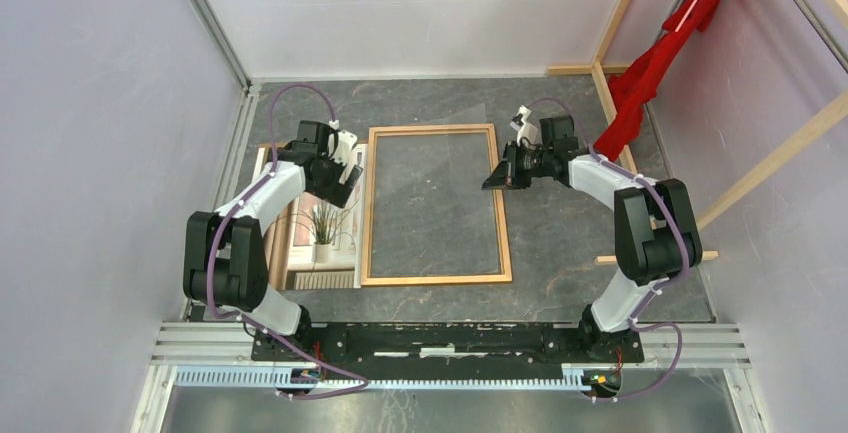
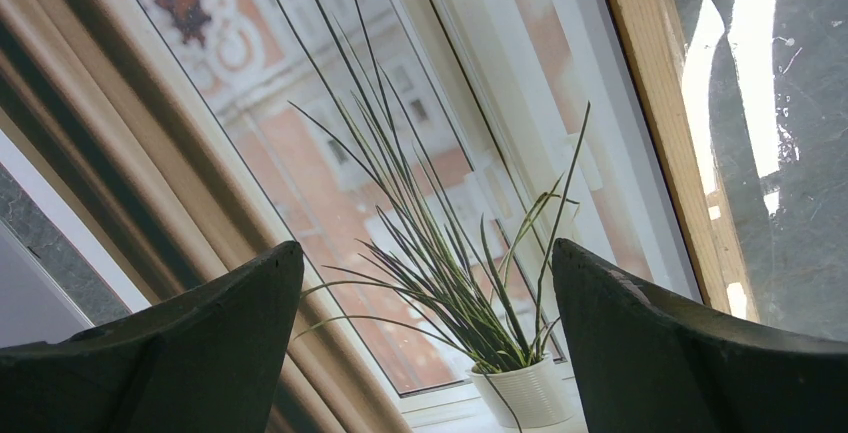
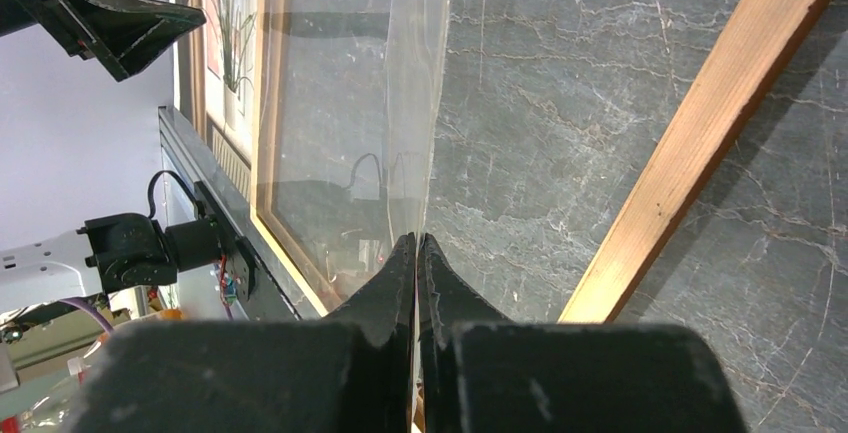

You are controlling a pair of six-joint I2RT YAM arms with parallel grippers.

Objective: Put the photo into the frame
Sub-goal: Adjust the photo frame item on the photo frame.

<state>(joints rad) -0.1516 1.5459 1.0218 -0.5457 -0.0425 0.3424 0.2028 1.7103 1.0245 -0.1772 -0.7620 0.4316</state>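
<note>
While the right claw (image 3: 417,240) pinches the clear sheet (image 3: 340,103), the left claw (image 2: 428,253) gapes wide over the photo (image 1: 322,245). It lies flat by the tabletop's (image 1: 560,113) left edge.

The dark, grey-veined table (image 1: 560,298) carried it all. Dead centre lay the frame (image 1: 436,279), flat, its long sides running away from the arm bases, bare stone showing through its opening. Just left of it, the photo (image 1: 325,248) lay face up beside the frame's left rail. There was a brown strip along the photo's outer edge, possibly a board underneath, hard to say. A clear sheet (image 1: 450,153) spread over nearly the whole frame, its right edge raised. Over at the far right corner, pale wooden beams (image 1: 572,70) rested on the surface.
</note>
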